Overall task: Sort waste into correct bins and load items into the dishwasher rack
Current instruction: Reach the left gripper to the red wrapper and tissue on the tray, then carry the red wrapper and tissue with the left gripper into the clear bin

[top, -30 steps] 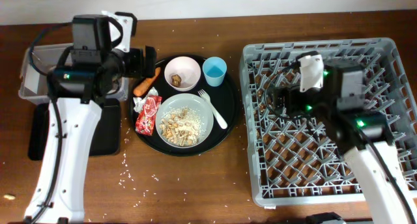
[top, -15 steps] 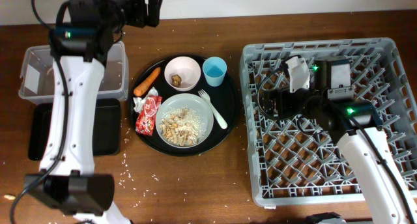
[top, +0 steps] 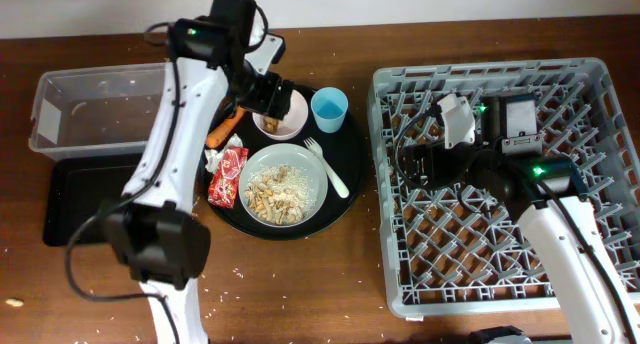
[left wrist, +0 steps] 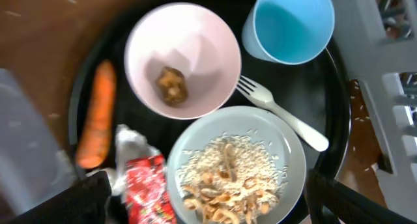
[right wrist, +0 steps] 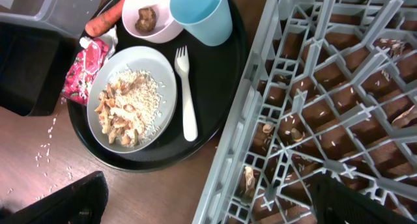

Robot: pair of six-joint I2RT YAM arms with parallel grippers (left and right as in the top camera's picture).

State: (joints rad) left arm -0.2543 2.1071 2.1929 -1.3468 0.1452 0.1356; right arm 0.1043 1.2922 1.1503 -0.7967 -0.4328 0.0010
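My left gripper (top: 268, 92) (left wrist: 218, 204) is open and empty above the small white bowl (left wrist: 182, 55), which holds a brownish scrap (left wrist: 172, 86). Round it lie the light blue cup (left wrist: 290, 22), the white fork (left wrist: 280, 113), the grey-green bowl (left wrist: 238, 165) of rice and scraps, the carrot (left wrist: 96, 116), the crumpled napkin (left wrist: 130, 146) and the red wrapper (left wrist: 146, 191). My right gripper (top: 408, 159) (right wrist: 208, 204) is open and empty over the left edge of the grey rack (top: 510, 184) (right wrist: 326, 87).
The bowls, cup and waste sit on a round black tray (top: 345, 199). The clear tub (top: 95, 109) and the black rectangular tray (top: 85, 199) stand at the left. Loose rice (top: 200, 254) lies on the table and in the rack.
My left arm has swung from over the clear tub, back and then right, to above the small white bowl. My right gripper has shifted slightly left over the rack.
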